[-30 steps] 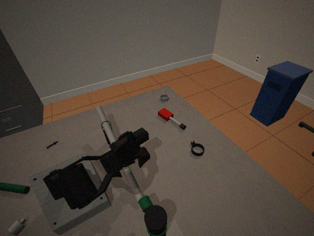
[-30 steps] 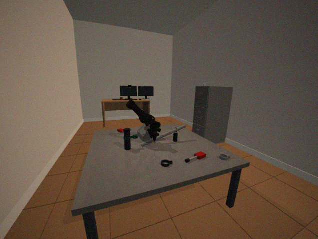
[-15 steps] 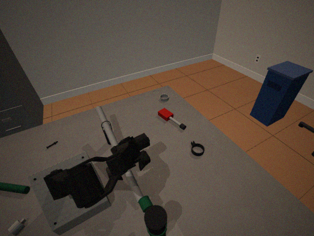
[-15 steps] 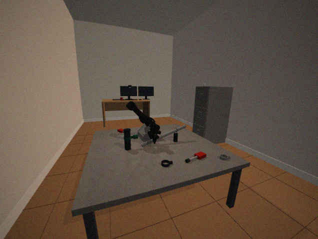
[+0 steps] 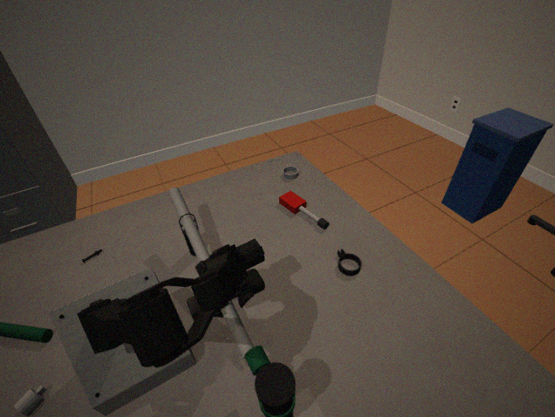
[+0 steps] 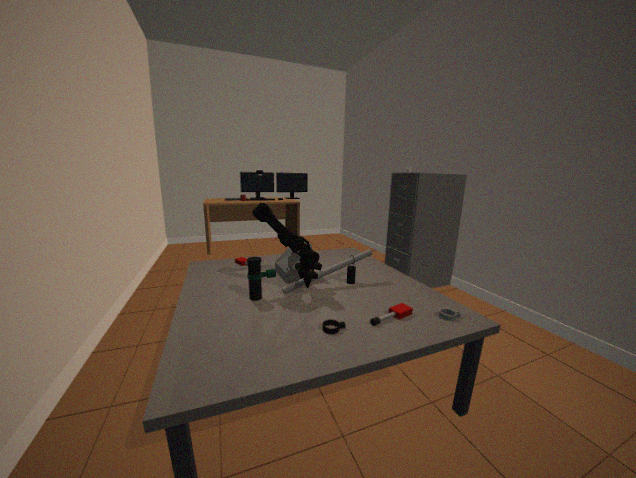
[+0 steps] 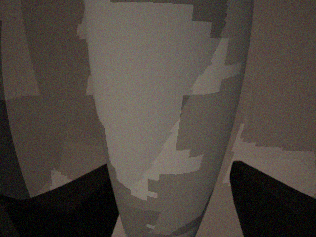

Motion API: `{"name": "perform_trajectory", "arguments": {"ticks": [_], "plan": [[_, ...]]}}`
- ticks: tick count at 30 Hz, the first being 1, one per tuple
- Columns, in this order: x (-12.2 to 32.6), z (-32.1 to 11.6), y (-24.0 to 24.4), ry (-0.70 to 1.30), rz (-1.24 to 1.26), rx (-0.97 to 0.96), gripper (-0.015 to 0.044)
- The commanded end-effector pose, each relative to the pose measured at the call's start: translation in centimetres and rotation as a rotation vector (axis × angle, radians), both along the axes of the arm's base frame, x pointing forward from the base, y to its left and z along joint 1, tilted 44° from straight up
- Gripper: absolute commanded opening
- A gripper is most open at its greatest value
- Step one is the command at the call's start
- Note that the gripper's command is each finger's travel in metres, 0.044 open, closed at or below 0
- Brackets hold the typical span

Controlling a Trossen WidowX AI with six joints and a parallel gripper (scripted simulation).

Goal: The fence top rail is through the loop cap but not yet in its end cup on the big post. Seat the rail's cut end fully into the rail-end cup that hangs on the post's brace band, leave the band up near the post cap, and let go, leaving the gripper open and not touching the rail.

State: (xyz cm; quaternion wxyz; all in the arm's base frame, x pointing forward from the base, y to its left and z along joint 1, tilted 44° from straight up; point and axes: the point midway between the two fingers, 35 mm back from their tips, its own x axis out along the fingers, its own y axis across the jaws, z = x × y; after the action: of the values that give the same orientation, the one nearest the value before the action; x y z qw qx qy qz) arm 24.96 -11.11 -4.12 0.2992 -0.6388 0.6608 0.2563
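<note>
The big post (image 5: pixel 274 380) (image 6: pixel 255 290) stands nearest in the top view, its green band (image 5: pixel 262 408) (image 6: pixel 252 276) up near the top, as wanted. The cup (image 5: pixel 256 359) (image 6: pixel 270 273) juts from the band toward the rail (image 5: pixel 240 329) (image 6: pixel 334 269) (image 7: pixel 165 99). From above the two seem to meet, but the exterior view shows the rail's cut end low, near the counter (image 5: pixel 381 323) (image 6: pixel 257 349) and under the cup, so seating is not done.

Beyond that, the claw (image 5: pixel 226 309) (image 6: pixel 307 284) (image 7: pixel 181 167) straddles the rail, part-way open; a slim gap shows on one side, so I judge it has no grip yet. Farther off, the rail passes through the loop (image 5: pixel 181 219) (image 6: pixel 352 256) on the short post (image 5: pixel 188 242) (image 6: pixel 351 274): that part is done.

Left to do, I judge: grip, raise and line up the end, push it fully home, then open and back away.
</note>
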Motion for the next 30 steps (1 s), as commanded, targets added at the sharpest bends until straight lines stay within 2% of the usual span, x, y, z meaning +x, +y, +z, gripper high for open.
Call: {"name": "perform_trajectory", "arguments": {"ticks": [1, 14, 19, 30], "plan": [[-0.1, 0.0, -0.1, 0.004, 0.003, -0.003, 0.0223], [-0.1, 0.0, -0.1, 0.004, 0.003, -0.003, 0.0136], [-0.1, 0.3, 0.3, 0.004, 0.003, -0.003, 0.0005], [-0.5, 2.3, 1.8, 0.020, -0.026, -0.084, 0.0000]]}}
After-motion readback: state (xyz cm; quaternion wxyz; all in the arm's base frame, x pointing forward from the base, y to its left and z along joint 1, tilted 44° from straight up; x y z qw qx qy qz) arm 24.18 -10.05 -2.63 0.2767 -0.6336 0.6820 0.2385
